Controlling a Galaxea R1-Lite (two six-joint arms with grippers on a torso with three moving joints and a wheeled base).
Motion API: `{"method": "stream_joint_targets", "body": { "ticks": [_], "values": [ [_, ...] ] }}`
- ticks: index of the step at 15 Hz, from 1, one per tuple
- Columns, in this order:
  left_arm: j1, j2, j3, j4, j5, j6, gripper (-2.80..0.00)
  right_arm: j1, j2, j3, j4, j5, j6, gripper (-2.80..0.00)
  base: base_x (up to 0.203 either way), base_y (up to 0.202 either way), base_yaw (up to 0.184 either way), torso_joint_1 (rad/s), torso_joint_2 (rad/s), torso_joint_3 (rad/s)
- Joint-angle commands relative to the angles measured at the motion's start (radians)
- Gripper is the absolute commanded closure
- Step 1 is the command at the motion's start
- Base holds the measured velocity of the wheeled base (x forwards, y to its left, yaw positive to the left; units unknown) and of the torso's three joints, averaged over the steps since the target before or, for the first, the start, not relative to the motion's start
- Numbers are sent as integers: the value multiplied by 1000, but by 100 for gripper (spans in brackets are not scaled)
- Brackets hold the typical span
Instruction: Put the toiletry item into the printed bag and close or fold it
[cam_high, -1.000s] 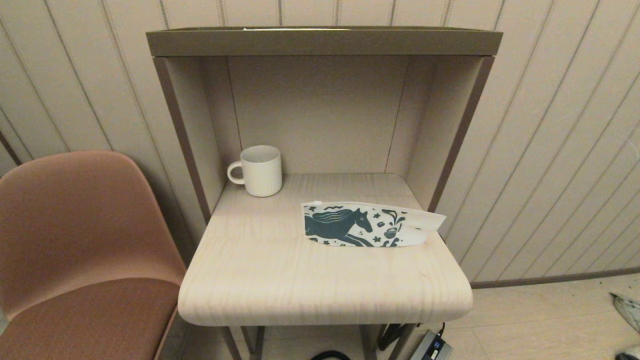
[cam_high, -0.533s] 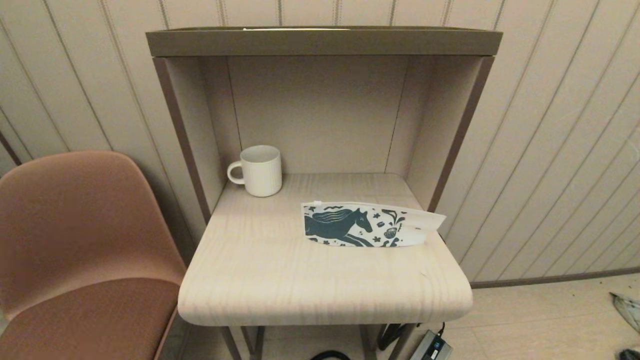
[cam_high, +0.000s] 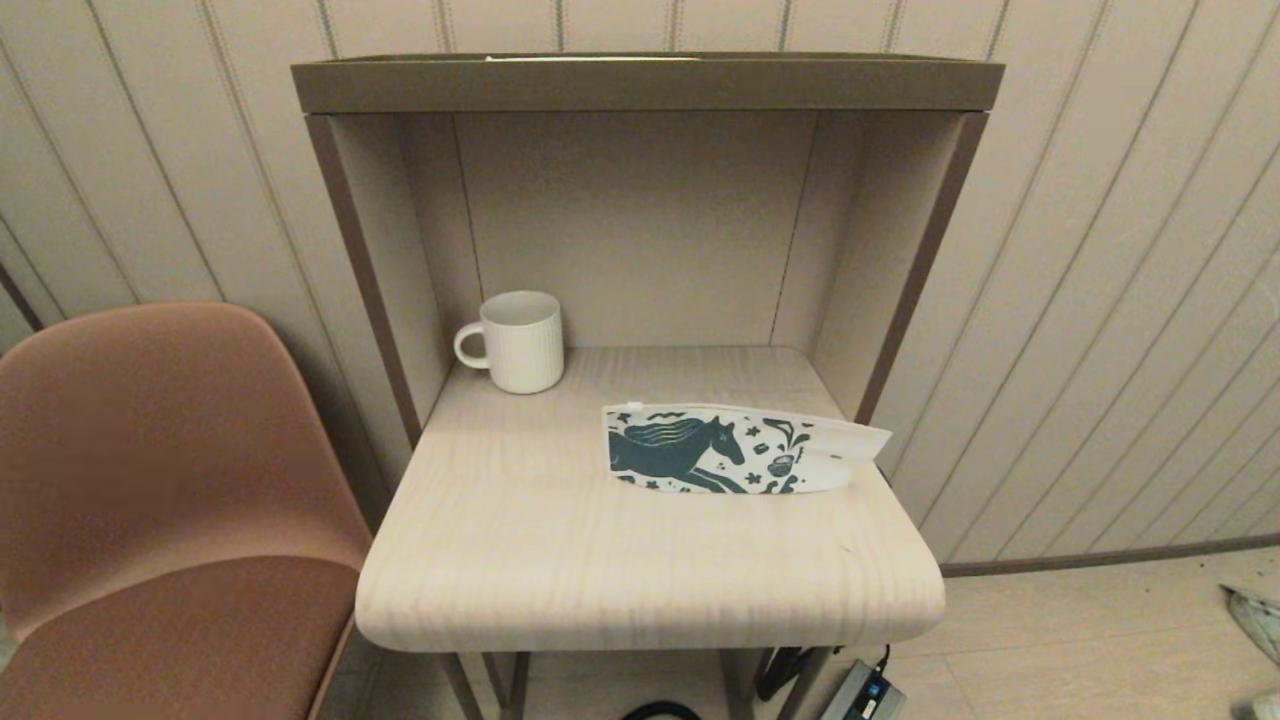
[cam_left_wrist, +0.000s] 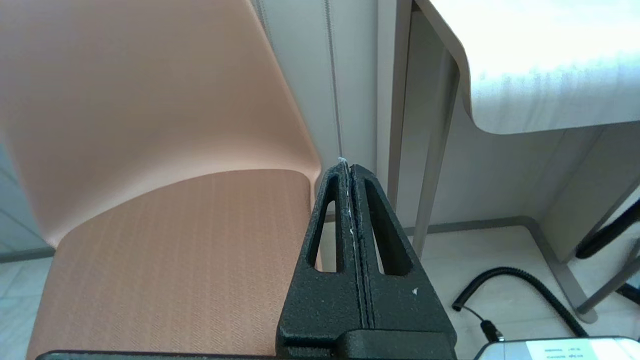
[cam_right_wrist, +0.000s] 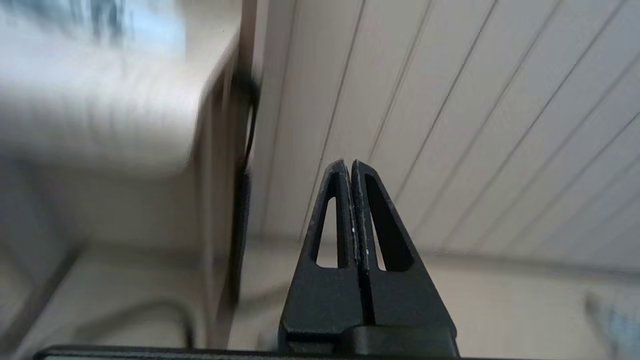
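The printed bag (cam_high: 735, 450), a flat white pouch with a dark teal horse, lies on the right part of the wooden table (cam_high: 560, 560), one end folded near the table's right edge. The toiletry item is nowhere visible. Neither arm shows in the head view. My left gripper (cam_left_wrist: 348, 167) is shut with nothing in it, low beside the chair (cam_left_wrist: 150, 235) and below the table's edge (cam_left_wrist: 525, 100). My right gripper (cam_right_wrist: 348, 164) is also shut and holds nothing, down to the right of the table near the panelled wall.
A white ribbed mug (cam_high: 515, 342) stands at the back left of the table, inside the brown shelf frame (cam_high: 640, 85). A pink-brown chair (cam_high: 170, 500) sits left of the table. Cables (cam_left_wrist: 515, 295) and a power unit (cam_high: 865, 695) lie on the floor.
The bag, mug and table have not moved. The right wrist view is smeared, so that arm is moving.
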Motion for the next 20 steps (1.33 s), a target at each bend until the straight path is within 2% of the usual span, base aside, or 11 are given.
{"method": "stream_joint_targets", "body": {
  "ticks": [1, 3, 5, 7, 8, 11, 20],
  "values": [
    [0, 2, 0, 4, 0, -1, 0, 4, -35, 0, -14, -3, -2, 0, 0, 0, 0, 0, 0, 0],
    [0, 2, 0, 4, 0, -1, 0, 6, -35, 0, -4, 25, -10, 0, 0, 0, 0, 0, 0, 0],
    [0, 2, 0, 2, 8, -11, 0, 6, -35, 0, 3, 26, 16, 0, 0, 0, 0, 0, 0, 0],
    [0, 3, 0, 1, 32, -89, 0, 6, -35, 0, 71, 13, 88, 0, 0, 0, 0, 0, 0, 0],
    [-1, 3, 0, -6, 52, -121, 0, 6, -35, 0, 46, -3, 103, 0, 0, 0, 0, 0, 0, 0],
    [-1, 3, 1, -13, 53, -123, 0, 6, -35, 0, 56, -9, 139, 0, 0, 0, 0, 0, 0, 0],
    [0, 2, 1, -13, 52, -122, 0, 4, -35, 0, 56, -9, 139, 0, 0, 0, 0, 0, 0, 0]
  ]
}}
